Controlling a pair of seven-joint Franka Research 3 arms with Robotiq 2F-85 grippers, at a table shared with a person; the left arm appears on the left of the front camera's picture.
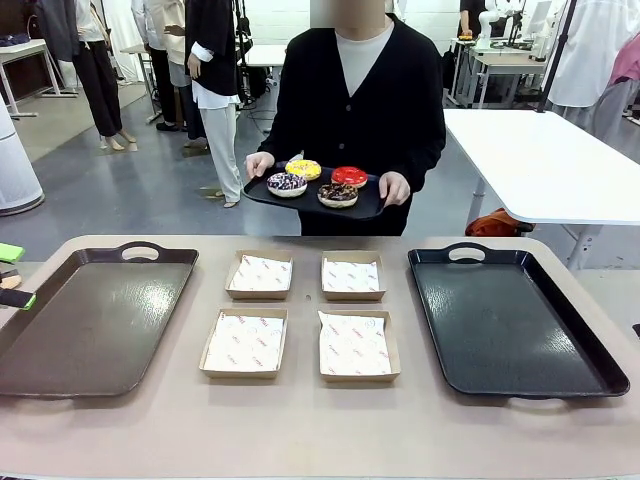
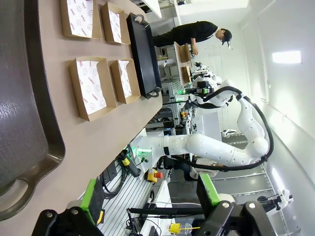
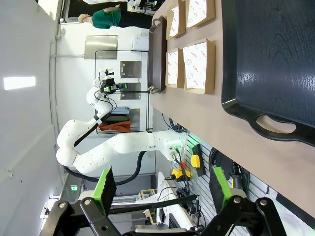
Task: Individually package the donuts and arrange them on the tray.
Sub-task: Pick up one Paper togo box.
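Spread wide and empty at left end effector (image 2: pixel 150 194) and right end effector (image 3: pixel 162 184), with the donuts (image 1: pixel 318 181) far ahead of both on a hand-held tray (image 1: pixel 262 193) beyond the worktop (image 1: pixel 300 430): could smear icing or tip that unsteady tray by reaching early.

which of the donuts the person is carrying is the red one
The glossy red-iced donut, at the far right of the small tray; the others are yellow or dark with sprinkles.
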